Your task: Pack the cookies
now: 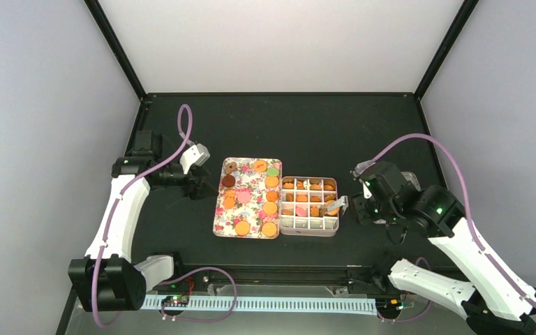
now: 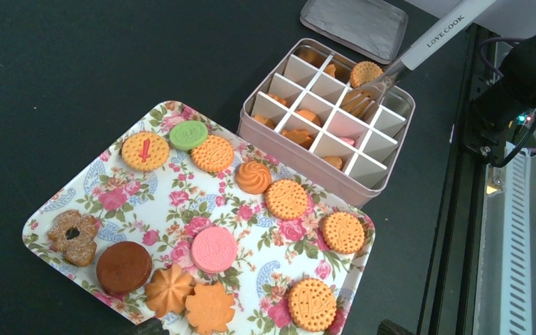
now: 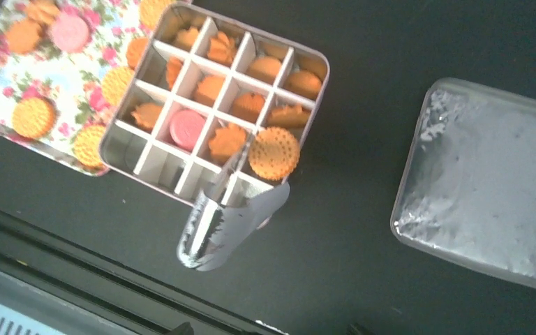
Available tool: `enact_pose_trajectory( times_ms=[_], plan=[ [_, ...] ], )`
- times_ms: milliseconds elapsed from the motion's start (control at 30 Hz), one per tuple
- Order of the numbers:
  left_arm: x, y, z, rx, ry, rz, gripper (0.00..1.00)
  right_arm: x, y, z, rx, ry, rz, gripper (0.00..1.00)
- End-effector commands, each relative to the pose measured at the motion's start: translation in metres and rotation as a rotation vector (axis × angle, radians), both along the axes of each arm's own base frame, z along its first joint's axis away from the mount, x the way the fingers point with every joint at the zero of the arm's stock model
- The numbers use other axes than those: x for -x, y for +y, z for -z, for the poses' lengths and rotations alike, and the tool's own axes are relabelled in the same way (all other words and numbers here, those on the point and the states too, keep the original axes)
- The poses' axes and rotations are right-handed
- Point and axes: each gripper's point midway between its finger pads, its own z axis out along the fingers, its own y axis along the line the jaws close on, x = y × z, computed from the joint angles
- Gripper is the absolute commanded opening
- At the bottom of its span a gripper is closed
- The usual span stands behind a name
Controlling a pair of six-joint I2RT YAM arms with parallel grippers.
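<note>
1. Cookies (image 2: 287, 199): about a dozen lie on the floral tray (image 2: 112, 202); most cells of the divided box (image 2: 307, 166) already hold one.
2. Right gripper (image 1: 359, 202): open and empty, just short of the tongs (image 2: 433, 38), which rest beside a round orange cookie (image 3: 273, 153) at an edge cell.
3. Left gripper (image 1: 197, 183): jaws apart, holding nothing, just beside the tray.
4. Remaining: grasp the tongs and fill the few vacant cells. Progress is judged past halfway.
</note>
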Motion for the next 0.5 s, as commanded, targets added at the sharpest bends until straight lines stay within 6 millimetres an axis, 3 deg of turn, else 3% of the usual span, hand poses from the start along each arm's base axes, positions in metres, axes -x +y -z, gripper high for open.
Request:
enact_pose_trajectory(
  times_ms=[0, 133, 300, 467],
  plan=[
    [-0.001, -0.003, -0.018, 0.029, -0.045, 0.025, 0.80, 0.001, 0.003, 0.026, -0.004, 0.056, 0.035, 0.56],
    [-0.001, -0.002, -0.020, 0.024, -0.047, 0.024, 0.80, -0.020, 0.005, 0.038, -0.020, -0.026, 0.111, 0.49],
    [-0.002, -0.002, -0.024, 0.024, -0.050, 0.023, 0.80, -0.045, 0.013, 0.040, -0.073, -0.151, 0.179, 0.43],
    [-0.002, -0.002, -0.024, 0.021, -0.051, 0.022, 0.80, -0.059, 0.025, 0.046, -0.102, -0.219, 0.175, 0.41]
  ],
)
